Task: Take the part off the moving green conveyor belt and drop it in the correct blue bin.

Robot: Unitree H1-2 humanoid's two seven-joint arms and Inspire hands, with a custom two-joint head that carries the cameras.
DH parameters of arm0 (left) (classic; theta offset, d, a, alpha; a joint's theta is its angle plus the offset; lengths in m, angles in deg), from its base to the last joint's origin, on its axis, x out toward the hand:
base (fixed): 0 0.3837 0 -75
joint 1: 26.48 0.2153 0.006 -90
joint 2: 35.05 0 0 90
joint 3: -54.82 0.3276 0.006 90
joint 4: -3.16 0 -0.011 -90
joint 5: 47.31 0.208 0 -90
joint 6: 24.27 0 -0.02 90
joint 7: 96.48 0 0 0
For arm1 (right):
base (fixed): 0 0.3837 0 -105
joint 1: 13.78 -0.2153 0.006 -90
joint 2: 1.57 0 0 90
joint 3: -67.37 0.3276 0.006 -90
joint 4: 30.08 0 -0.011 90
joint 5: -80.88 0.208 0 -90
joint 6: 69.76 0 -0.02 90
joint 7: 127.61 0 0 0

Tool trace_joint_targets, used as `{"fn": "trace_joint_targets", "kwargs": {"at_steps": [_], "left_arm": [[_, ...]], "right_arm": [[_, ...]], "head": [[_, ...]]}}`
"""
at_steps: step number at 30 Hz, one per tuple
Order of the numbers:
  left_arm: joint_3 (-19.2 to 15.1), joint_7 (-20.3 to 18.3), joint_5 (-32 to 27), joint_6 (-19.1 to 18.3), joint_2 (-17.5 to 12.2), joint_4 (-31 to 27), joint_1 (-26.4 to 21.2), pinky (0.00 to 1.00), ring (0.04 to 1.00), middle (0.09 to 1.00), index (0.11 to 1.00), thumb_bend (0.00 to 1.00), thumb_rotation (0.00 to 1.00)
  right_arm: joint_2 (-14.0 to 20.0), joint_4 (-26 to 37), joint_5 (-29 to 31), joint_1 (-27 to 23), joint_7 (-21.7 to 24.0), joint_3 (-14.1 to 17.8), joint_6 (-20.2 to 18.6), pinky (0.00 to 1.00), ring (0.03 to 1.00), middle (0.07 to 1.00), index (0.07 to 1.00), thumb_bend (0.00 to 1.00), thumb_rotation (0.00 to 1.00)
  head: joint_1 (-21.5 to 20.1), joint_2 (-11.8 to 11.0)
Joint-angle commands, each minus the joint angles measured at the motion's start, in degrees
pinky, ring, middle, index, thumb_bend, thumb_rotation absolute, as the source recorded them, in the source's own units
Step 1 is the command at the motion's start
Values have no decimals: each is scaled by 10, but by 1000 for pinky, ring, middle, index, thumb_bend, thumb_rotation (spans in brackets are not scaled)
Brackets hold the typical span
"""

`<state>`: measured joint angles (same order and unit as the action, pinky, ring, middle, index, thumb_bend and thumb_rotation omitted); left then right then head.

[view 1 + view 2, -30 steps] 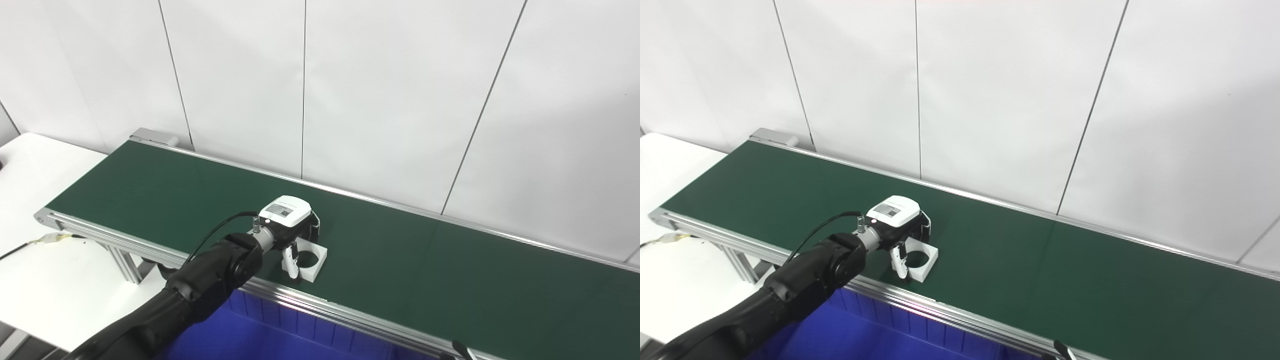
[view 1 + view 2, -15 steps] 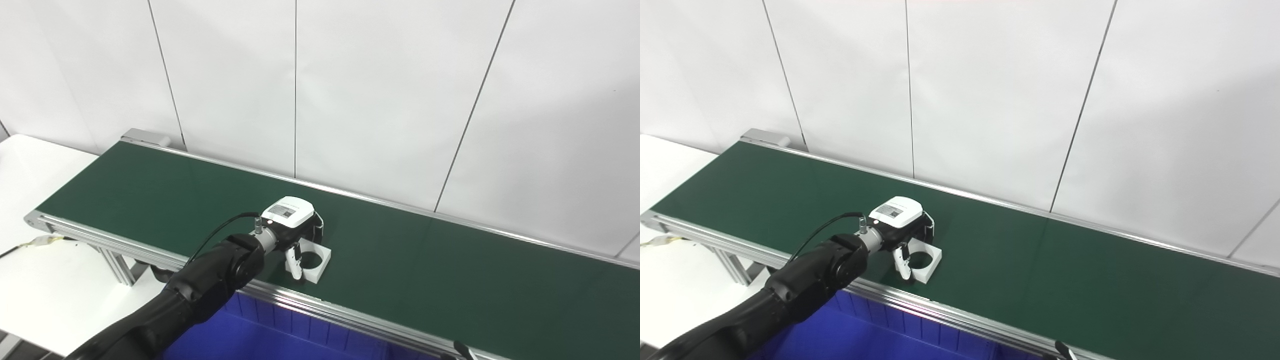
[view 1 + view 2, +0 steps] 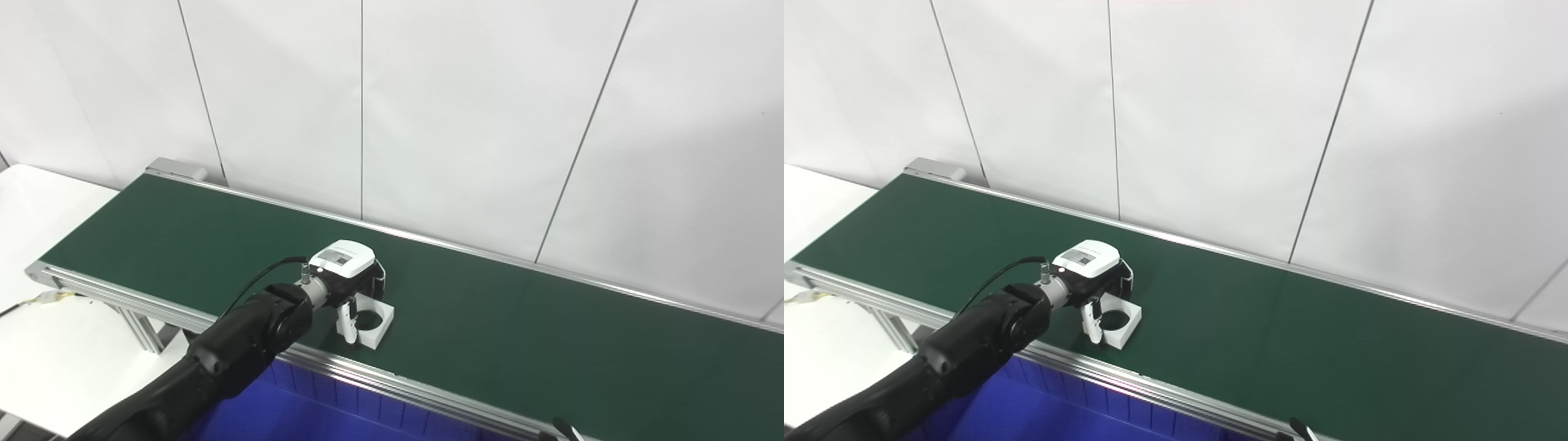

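Note:
A white square part with a round hole (image 3: 378, 323) lies on the green conveyor belt (image 3: 520, 324) near its front rail. My left hand (image 3: 348, 278), black with a white back cover, is over the part's left side. Its thumb (image 3: 348, 321) is against the near left edge and the other fingers curl down behind the far edge, so the hand is closed on the part. The part still rests on the belt. It also shows in the right eye view (image 3: 1124, 323). Of my right hand only a dark sliver (image 3: 565, 429) shows at the bottom edge.
A blue bin with dividers (image 3: 343, 410) sits below the belt's front rail (image 3: 429, 392). A white table (image 3: 37, 343) stands at the left end of the conveyor. A white panelled wall runs behind the belt.
The camera has shifted a little. My left hand and the part have moved together slightly left along the belt, with the hold tighter.

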<state>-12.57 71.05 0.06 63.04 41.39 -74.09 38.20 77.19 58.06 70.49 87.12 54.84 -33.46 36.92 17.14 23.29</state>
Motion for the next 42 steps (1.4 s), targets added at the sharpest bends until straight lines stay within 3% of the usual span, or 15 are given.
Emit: {"fn": "trace_joint_targets", "kwargs": {"at_steps": [1, 12, 17, 24, 30, 39, 42], "left_arm": [[-19, -2, -9, -2, -12, -48, -16, 708, 559, 483, 491, 524, 0], [-48, -82, -10, -32, -5, -197, 1, 711, 578, 492, 479, 525, 0], [-61, -102, -15, -41, 2, -241, 12, 719, 577, 488, 485, 524, 0], [-94, -123, -84, -48, 18, -287, 39, 706, 561, 486, 483, 524, 0], [-111, -132, -151, -47, 26, -320, 69, 535, 459, 460, 499, 524, 0], [-131, -135, -222, -66, 43, -397, 145, 452, 427, 443, 504, 524, 0], [-136, -137, -239, -72, 45, -414, 162, 446, 428, 448, 500, 524, 0]], "right_arm": [[-4, 14, 5, -4, 1, -1, 22, 672, 750, 809, 893, 297, 479], [-3, 14, -1, -8, -2, 0, 16, 661, 744, 805, 892, 355, 525], [-3, 14, -5, -8, -4, 1, 18, 657, 742, 801, 888, 343, 496], [-1, 19, -9, -6, -5, 3, 13, 646, 731, 788, 873, 355, 471], [0, 20, -12, -5, -6, 4, 21, 641, 720, 775, 866, 334, 395], [1, 56, -9, 3, 1, 6, -7, 658, 735, 789, 878, 335, 295], [4, 63, -6, 3, 4, 7, -10, 659, 736, 792, 878, 338, 274]], "head": [[-2, 2], [-13, 6], [-19, 9], [-33, 22], [-50, 40], [-68, 85], [-75, 112]]}}
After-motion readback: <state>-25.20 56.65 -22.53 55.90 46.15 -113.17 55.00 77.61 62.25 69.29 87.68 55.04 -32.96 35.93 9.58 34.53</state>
